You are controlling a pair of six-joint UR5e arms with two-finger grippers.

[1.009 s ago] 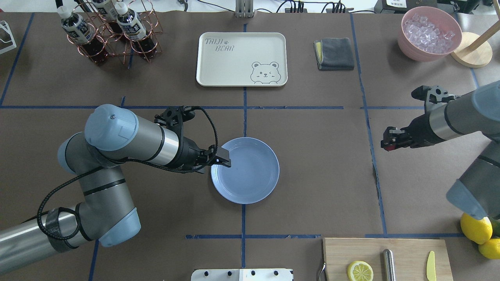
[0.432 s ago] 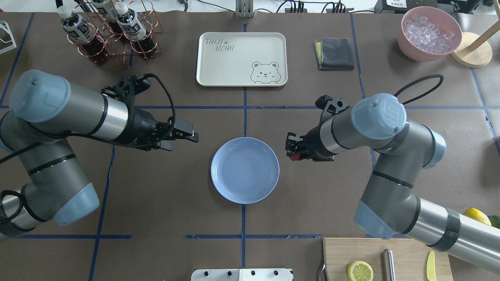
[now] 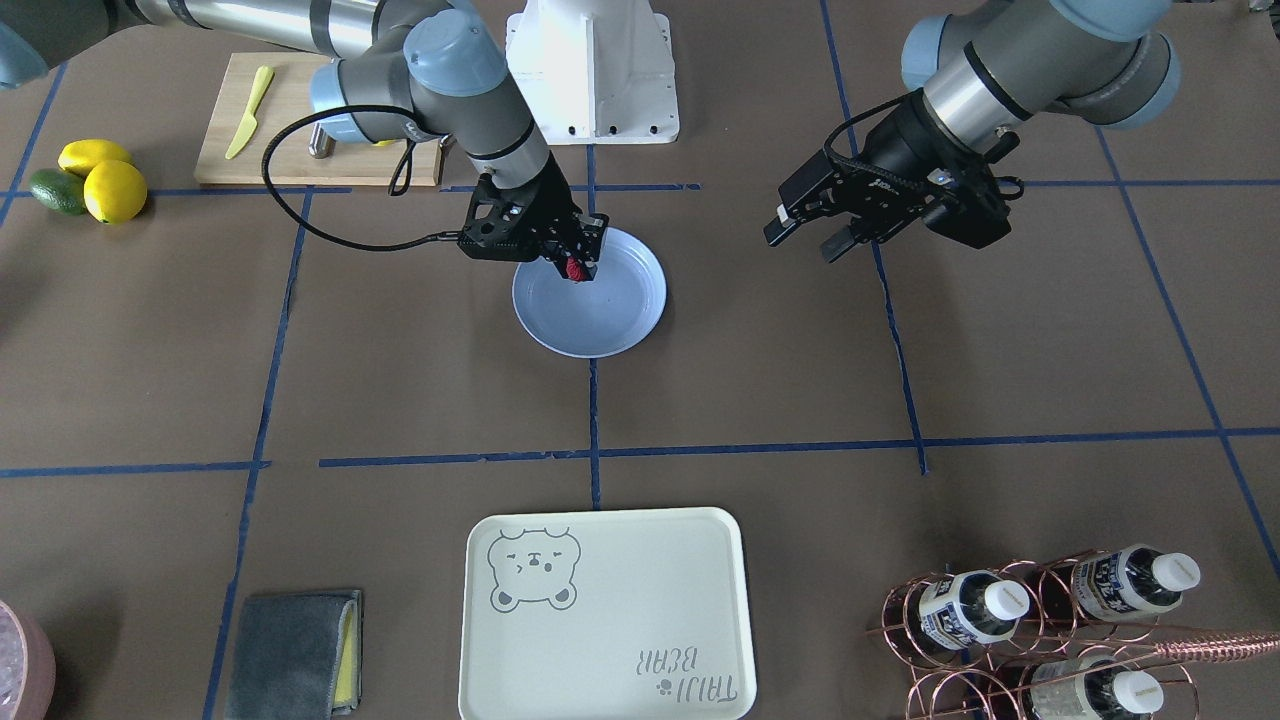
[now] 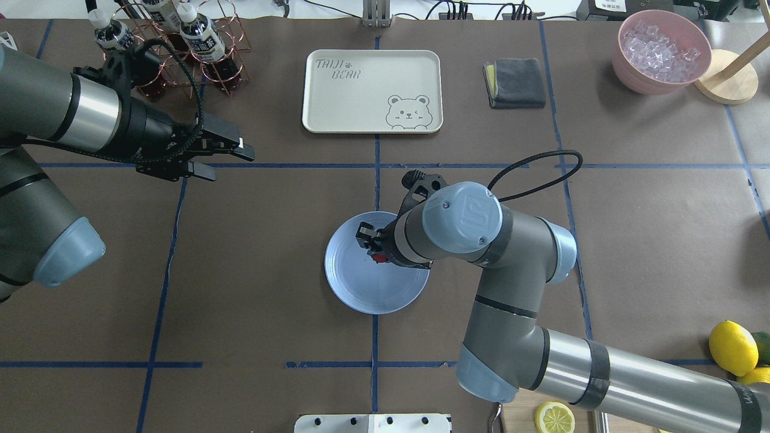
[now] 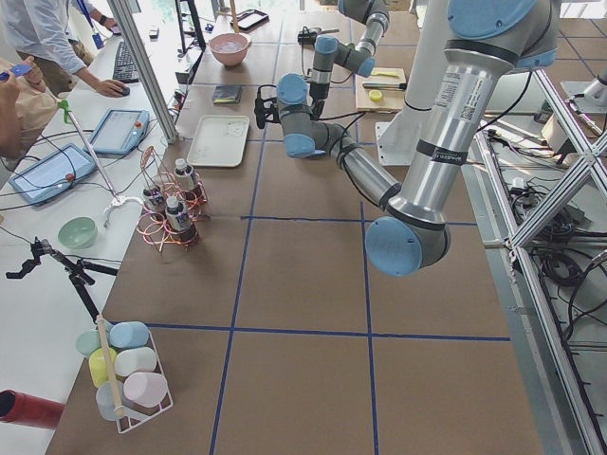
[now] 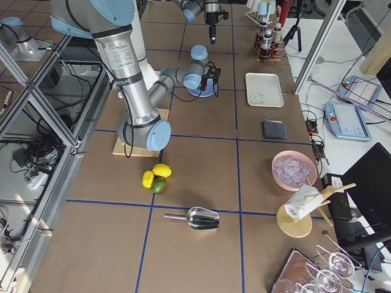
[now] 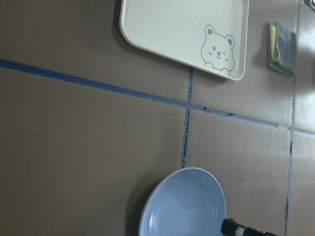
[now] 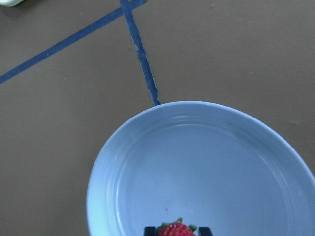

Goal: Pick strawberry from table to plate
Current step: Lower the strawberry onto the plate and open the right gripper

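Observation:
The pale blue plate [image 4: 361, 288] lies mid-table on the brown table [image 4: 271, 270]. My right gripper [image 4: 370, 243] hangs over the plate's right half, shut on the small red strawberry [image 4: 378, 258]. The front-facing view shows the strawberry [image 3: 575, 268] pinched between the fingertips just above the plate [image 3: 600, 320]. In the right wrist view the strawberry [image 8: 175, 229] sits at the bottom edge over the plate [image 8: 197, 162]. My left gripper [image 4: 233, 167] is open and empty, well off to the plate's far left, also seen as the left gripper [image 3: 802, 243].
A cream bear tray [image 4: 372, 90] lies beyond the plate, a grey cloth [image 4: 514, 82] to its right, a pink bowl of ice [image 4: 662, 51] at the far right. A copper bottle rack [image 4: 174, 42] stands behind my left gripper. Lemons [image 4: 733, 347] and a lemon slice [image 4: 554, 417] are near right.
My right arm swept in from the right with the strawberry and now holds it over the plate. My left gripper pulled away from the plate toward the far left.

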